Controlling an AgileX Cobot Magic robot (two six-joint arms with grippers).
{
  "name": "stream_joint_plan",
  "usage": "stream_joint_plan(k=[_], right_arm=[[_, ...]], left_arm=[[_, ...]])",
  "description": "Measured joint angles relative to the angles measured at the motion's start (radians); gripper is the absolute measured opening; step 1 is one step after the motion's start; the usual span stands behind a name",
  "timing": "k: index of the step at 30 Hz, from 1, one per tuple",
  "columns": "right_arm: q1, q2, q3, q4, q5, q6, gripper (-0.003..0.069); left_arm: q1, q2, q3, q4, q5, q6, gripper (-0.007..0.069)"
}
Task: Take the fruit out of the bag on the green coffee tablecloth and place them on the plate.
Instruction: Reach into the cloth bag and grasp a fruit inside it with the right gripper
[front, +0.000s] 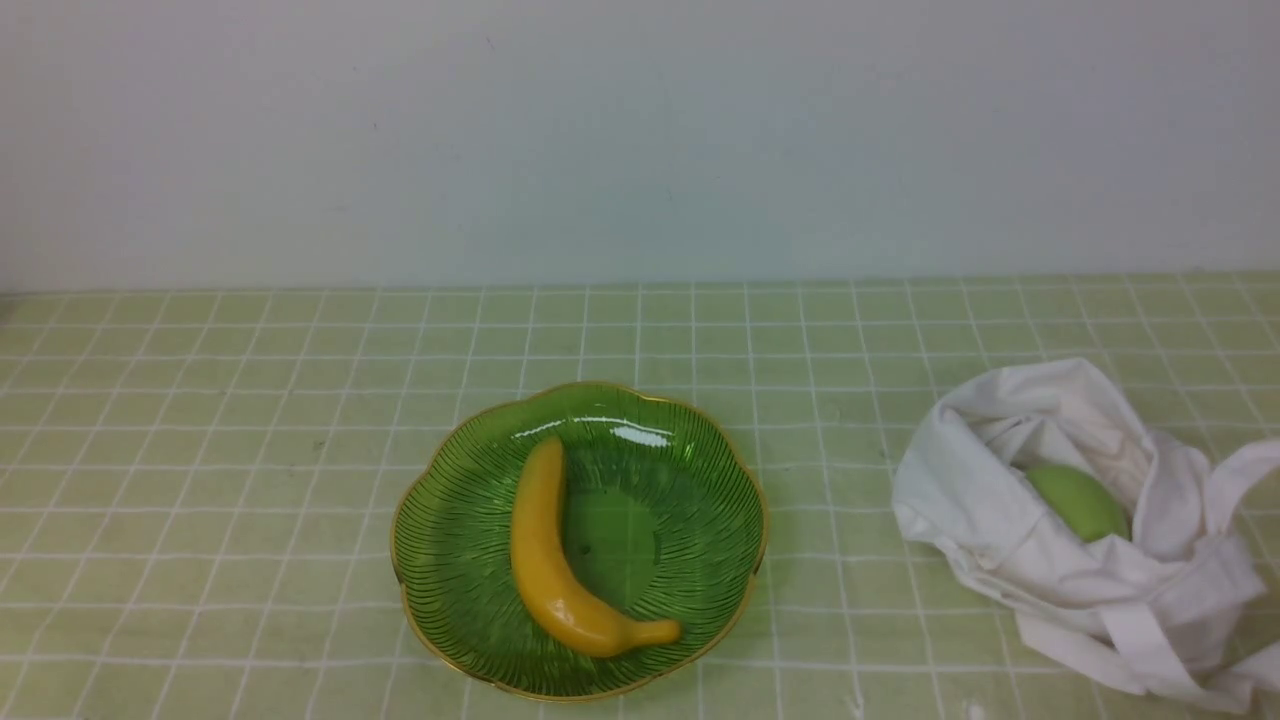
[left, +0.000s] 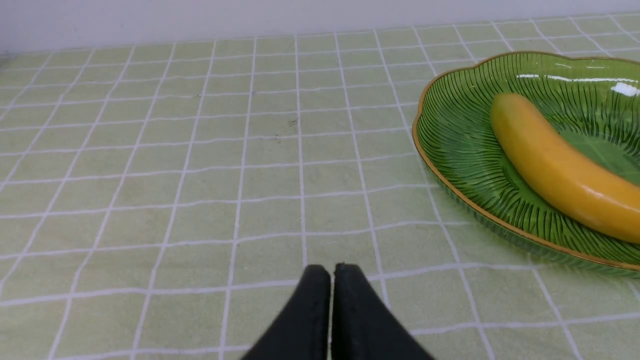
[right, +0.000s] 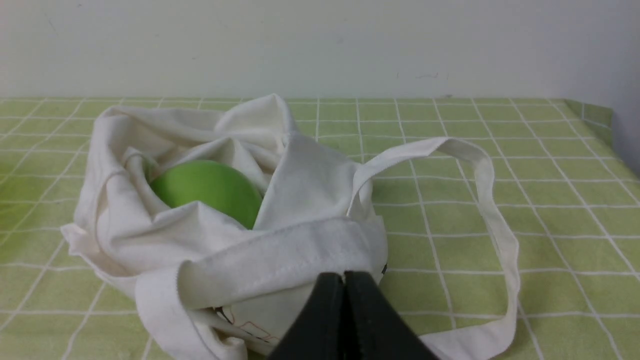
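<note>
One fruit is left to fetch: the apple sits inside the bag at the lower right of the front view, approx. half hidden by folds, w/ the bag mouth slumped open. The plate is at lower centre on the green coffee tablecloth, well apart from the bag, w/ a banana lying in it. For the reach-in w/ the right arm, open up before you enter and come down through the gap in the cloth, not across the front hem. Stay clear of the strap looping beside the bag so you don't lift fabric w/ the apple. It looks smooth & round, so close around its widest part. Your right claw has its jaws pressed together & holds nothing; its tips are up in the air out in front of the bag, clear of it. Your left claw is likewise closed & empty, over bare cloth near the plate.
</note>
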Motion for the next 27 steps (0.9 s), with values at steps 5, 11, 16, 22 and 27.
stream_joint_plan(k=[5,11,16,22,27], right_arm=[[0.003,0.000,0.011,0.216,-0.147,0.112,-0.0014],[0.003,0.000,0.011,0.587,-0.360,0.238,-0.0014],[0.003,0.000,0.011,0.613,-0.371,0.150,-0.0014],[0.014,0.000,-0.041,0.595,-0.360,0.111,-0.0014],[0.027,0.086,-0.277,0.436,-0.188,-0.026,-0.0014]], left_arm=[[0.000,0.000,0.000,0.000,0.000,0.000,-0.0008],[0.000,0.000,0.000,0.000,0.000,0.000,-0.0008],[0.000,0.000,0.000,0.000,0.000,0.000,-0.0008],[0.000,0.000,0.000,0.000,0.000,0.000,-0.0008],[0.000,0.000,0.000,0.000,0.000,0.000,-0.0008]])
